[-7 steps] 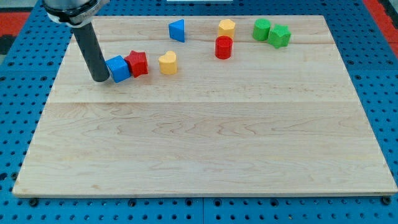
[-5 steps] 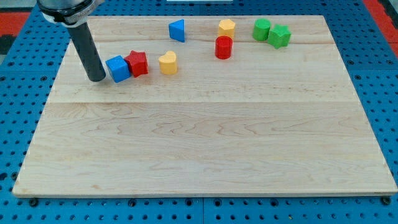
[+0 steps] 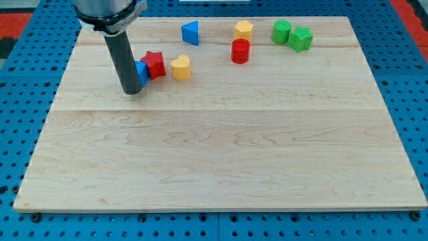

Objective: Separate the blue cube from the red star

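- My tip (image 3: 132,91) is seen planted on the wooden board (image 3: 221,167) in its upper left part, at the end of a straight dark rod that rises almost upright, leaning slightly to the view's left, to a grey mount cut off by the view's top edge.
- No jaws are carried by the rod; it is a plain single tip, so nothing is clamped.
- The blue cube (image 3: 142,69) is largely hidden behind the rod; only a sliver of it is seen just to the view's right of the rod, slightly above the tip. Whether the rod is touching it cannot be told for certain, though no gap is visible.
- The red star (image 3: 154,63) is found directly to the view's right of the blue cube and slightly higher, apparently touching it.
- A yellow heart-shaped block (image 3: 180,67) is set just to the right of the red star, with a narrow gap between them.
- Further along, a red cylinder (image 3: 240,51) is placed near the board's upper middle.
- Along the top edge a blue triangular block (image 3: 191,32), a yellow block (image 3: 243,29), a green cylinder (image 3: 281,31) and a green star (image 3: 301,39) are lined up from left to right; the two green blocks are touching.
- The board is laid on a blue perforated table (image 3: 20,134).
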{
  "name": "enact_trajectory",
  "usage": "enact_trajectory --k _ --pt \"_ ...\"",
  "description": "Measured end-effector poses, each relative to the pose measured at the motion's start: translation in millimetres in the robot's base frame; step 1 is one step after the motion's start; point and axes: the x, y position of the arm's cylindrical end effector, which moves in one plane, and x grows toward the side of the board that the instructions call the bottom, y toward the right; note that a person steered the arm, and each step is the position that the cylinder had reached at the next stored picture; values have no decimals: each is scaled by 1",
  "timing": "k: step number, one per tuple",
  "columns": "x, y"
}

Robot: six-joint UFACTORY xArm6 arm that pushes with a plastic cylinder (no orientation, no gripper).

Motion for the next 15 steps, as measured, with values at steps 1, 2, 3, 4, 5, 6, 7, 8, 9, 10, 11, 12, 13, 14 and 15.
enact_trajectory --k 1,2,3,4,5,6,7,8,9,10,11,12,13,14,15 --pt "0 0" --pt "0 0" --pt "0 0" --pt "-26 -7" --pt "-15 34" --pt "-13 34" --pt "-60 34" --pt "-76 32" --pt "-109 31" --pt "-109 -5" --pt "-68 0" --pt "-57 -33" --pt "-42 -39" --pt "-26 -77" --pt "-26 -82"
